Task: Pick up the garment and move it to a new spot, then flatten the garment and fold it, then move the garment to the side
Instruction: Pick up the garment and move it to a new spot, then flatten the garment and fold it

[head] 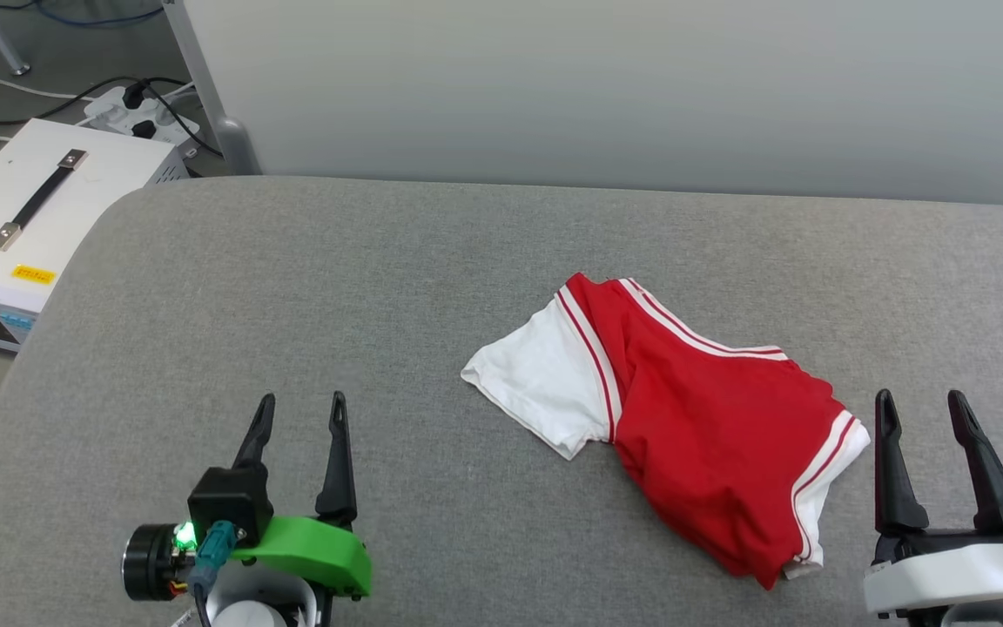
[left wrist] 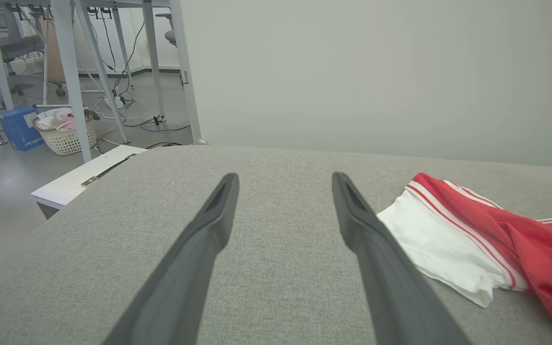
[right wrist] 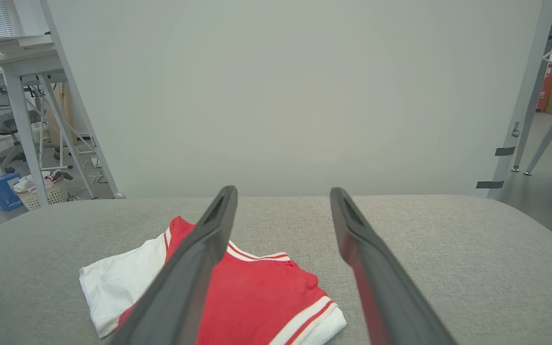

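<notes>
Crumpled shirt on surface; left hand and right hand spread, empty. Probably pickup step: right hand must reach left and pinch the cloth.

Lighting's soft, bright and even all over, seemingly from overhead. The garment throws just a thin, faint shadow on the grey table along its near edge. A small green LED glows behind the left gripper. Both wrist views are wide-angle — the table's far edge bows, desk legs lean at the left — and the close-up fingers look soft.
</notes>
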